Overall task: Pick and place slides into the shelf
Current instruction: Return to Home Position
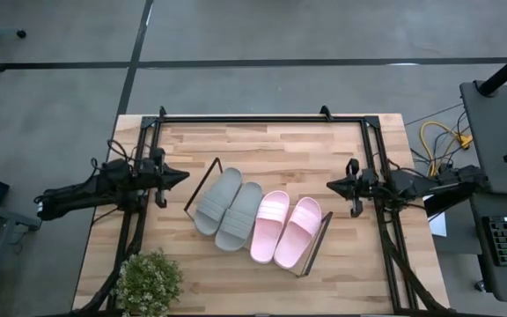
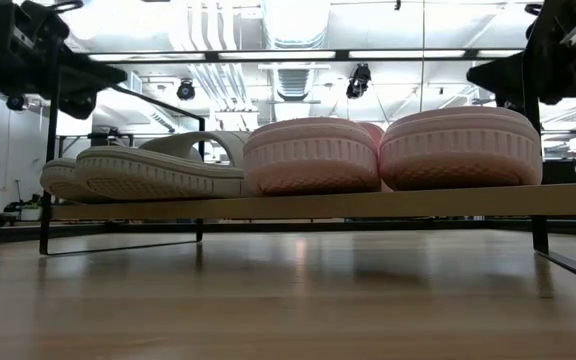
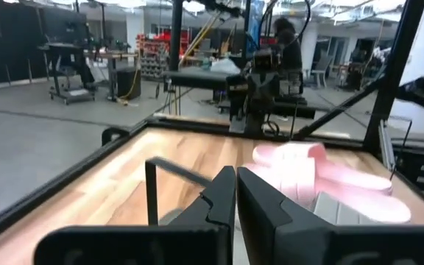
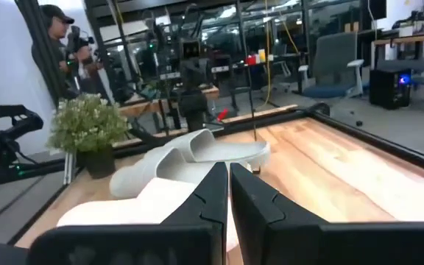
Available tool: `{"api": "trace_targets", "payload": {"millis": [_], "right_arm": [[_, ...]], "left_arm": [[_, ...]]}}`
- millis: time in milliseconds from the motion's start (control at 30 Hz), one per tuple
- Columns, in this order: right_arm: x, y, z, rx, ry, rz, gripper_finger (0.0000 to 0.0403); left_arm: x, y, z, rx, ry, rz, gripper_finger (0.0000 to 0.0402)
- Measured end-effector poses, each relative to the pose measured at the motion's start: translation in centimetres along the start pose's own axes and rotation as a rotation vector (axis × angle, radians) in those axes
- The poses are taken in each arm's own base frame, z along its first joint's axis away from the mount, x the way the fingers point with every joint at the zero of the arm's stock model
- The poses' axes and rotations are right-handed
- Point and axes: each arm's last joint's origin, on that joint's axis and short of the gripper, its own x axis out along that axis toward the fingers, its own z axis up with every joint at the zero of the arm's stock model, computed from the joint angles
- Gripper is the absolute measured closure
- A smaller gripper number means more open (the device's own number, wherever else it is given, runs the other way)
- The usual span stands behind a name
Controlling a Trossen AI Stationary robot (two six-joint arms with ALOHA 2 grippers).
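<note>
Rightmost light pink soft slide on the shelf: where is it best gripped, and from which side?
On this rightmost pink slide, probably the wide ribbed strap, from above, using the nearer right gripper. The strap arches over the sole, giving fingers an edge to pinch. The second pink slide lies close on one side, the shelf's dark wire frame on the other, crowding sideways approaches.

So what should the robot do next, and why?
Probably just settle into its rest pose. The grey pair and pink pair lie side by side on the shelf. The left gripper and right gripper hang empty on either side of it, fingers shut. No slide is left on the table.
</note>
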Motion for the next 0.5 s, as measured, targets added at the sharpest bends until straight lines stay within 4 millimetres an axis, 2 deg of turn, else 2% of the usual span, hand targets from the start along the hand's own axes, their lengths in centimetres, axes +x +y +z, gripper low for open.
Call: {"api": "trace_targets", "payload": {"millis": [500], "right_arm": [[0.0,-0.1,-0.1,-0.043,0.011,-0.020,0.0394]], "left_arm": [[0.4,0.2,-1.8,0.059,0.059,0.019,0.0402]]}}
